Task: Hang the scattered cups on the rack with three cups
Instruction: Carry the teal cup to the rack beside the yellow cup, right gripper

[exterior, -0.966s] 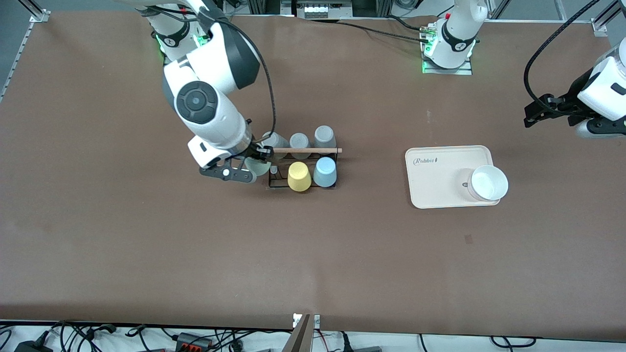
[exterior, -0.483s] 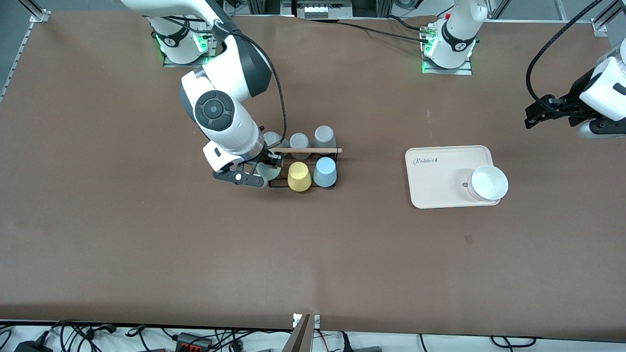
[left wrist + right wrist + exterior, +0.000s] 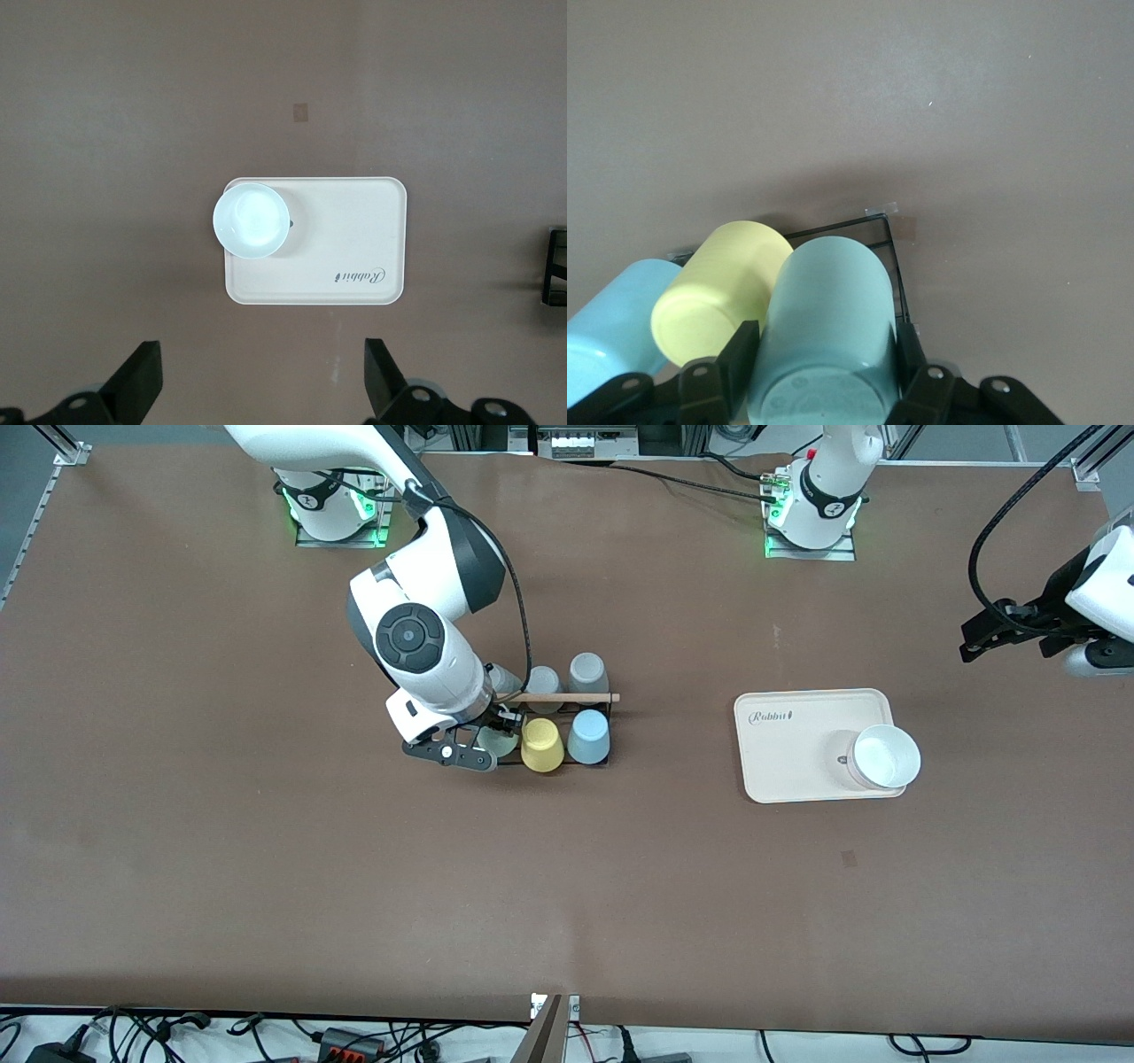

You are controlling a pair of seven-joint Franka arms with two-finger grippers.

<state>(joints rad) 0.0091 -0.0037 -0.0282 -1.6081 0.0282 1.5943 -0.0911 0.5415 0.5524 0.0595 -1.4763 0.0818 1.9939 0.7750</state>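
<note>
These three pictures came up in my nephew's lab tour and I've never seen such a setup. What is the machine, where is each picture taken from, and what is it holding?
Two robot arms stand at a brown table. One picture looks down from a high camera facing them; the other two come from cameras on each arm's wrist.

The right end effector is over the black wire rack, shut on a pale mint green cup. A yellow cup and a light blue cup already sit upside down on the rack, with grey cups in the row farther from the front camera.

The left end effector waits, open, above a cream tray carrying a white bowl.
</note>
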